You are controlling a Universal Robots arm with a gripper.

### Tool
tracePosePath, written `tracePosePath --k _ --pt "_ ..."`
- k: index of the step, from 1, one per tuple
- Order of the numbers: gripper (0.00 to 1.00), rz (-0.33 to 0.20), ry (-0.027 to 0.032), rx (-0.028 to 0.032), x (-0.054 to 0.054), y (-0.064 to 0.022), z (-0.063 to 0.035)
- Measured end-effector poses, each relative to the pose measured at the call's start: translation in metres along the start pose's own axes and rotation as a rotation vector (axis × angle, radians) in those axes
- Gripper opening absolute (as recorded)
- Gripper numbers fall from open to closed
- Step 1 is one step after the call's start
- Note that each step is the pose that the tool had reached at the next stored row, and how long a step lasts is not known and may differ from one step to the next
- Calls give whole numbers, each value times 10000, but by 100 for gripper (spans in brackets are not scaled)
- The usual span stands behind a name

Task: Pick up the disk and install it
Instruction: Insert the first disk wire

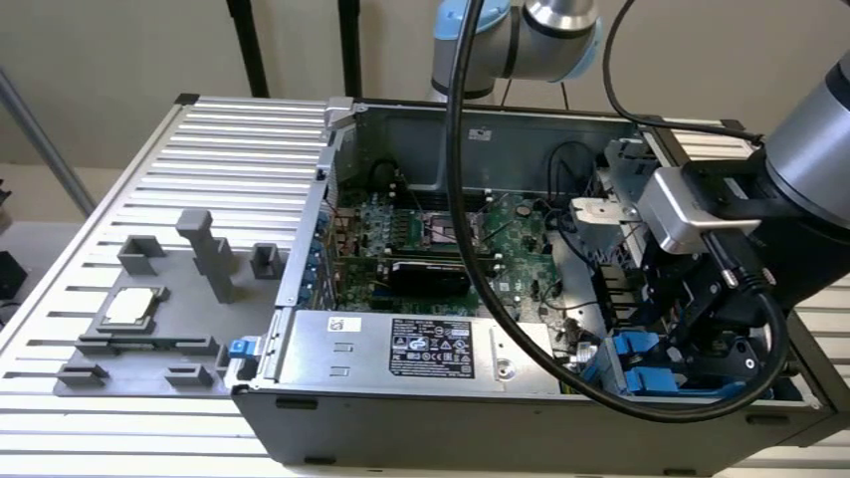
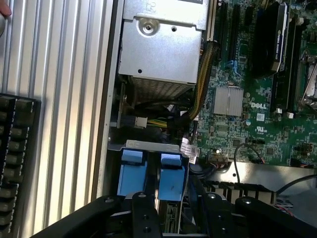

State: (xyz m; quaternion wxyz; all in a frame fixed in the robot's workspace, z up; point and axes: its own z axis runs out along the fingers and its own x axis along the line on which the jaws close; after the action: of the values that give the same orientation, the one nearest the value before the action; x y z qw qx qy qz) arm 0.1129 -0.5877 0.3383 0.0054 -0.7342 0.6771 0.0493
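Blue plastic: it marked the disk (image 1: 651, 378) at the lower right of the exterior view, down in the drive bay at a corner of the open computer case (image 1: 398, 423). In the wrist view, the disk (image 2: 171, 179) showed its blue tabs close against the bay's metal bracket (image 2: 148, 145).
Gripper: the gripper (image 1: 691, 344) hung directly over that blue plastic, and in the wrist view the gripper (image 2: 173, 218) sat just beside the tabs. It stood wide open and had hold of nothing.
Step in hand: we judged this to be the backing off from the disk in its bay, with the letting go already done.
Doing it well: we judged that the disk had to stay square to the bay walls and the gripper travel straight up, clear of both tabs so that neither side caught.
Wire bundle: the sleeved wires (image 2: 199, 74) ran from the power supply (image 1: 332, 344) down towards the bay, and we judged them a snag risk.
Arm cable: the black cable (image 1: 459, 199) looped across the case and needed slack.
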Motion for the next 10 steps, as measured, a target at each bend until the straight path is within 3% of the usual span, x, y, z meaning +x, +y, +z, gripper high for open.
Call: tracePosePath --k 7,10 --pt "100 1 -4 -5 -19 -57 -310" --pt "100 1 -5 -9 -24 -125 -453"
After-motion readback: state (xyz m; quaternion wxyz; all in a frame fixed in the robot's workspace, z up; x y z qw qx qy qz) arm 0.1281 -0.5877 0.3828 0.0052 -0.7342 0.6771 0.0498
